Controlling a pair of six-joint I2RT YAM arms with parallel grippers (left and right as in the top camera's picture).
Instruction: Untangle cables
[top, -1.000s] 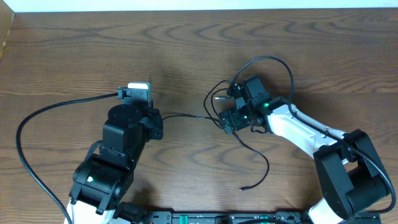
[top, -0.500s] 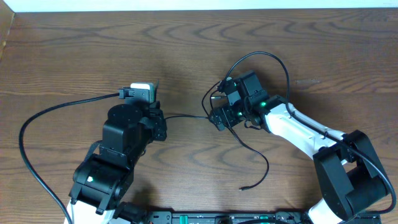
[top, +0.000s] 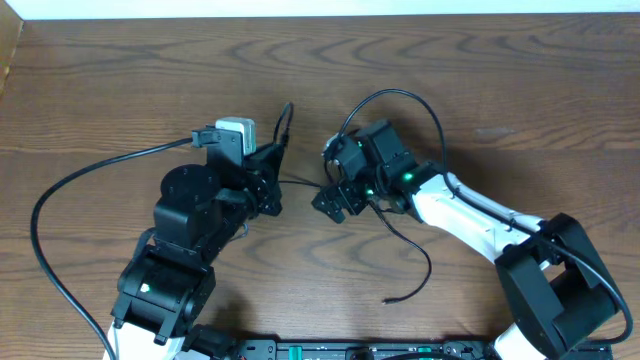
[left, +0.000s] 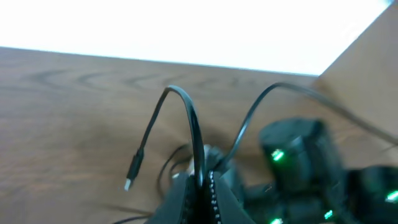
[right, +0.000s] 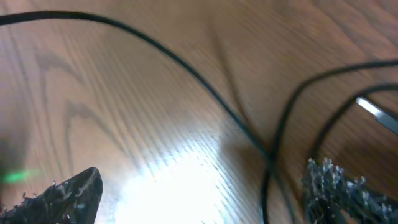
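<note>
One thin black cable (top: 432, 118) loops around my right arm and trails to a loose end (top: 392, 300) near the front edge. My left gripper (top: 275, 160) is shut on a stretch of this cable. From the closed jaws (left: 202, 186) the cable (left: 186, 109) arches up and hangs down to a small plug (left: 132, 177). My right gripper (top: 332, 176) stands wide open just right of the left one. In the right wrist view, a strand of black cable (right: 268, 174) runs between its fingertips (right: 68, 194), close to the right one. A silver plug tip (right: 373, 109) lies beyond.
A thicker black robot cable (top: 60, 195) sweeps across the table's left side. The wooden table (top: 520, 70) stretches to a pale wall at the back. The two arms sit close together at the middle.
My left gripper has tilted up and shifted right, lifting the cable's plug end off the table. My right gripper has slid left toward it, staying open.
</note>
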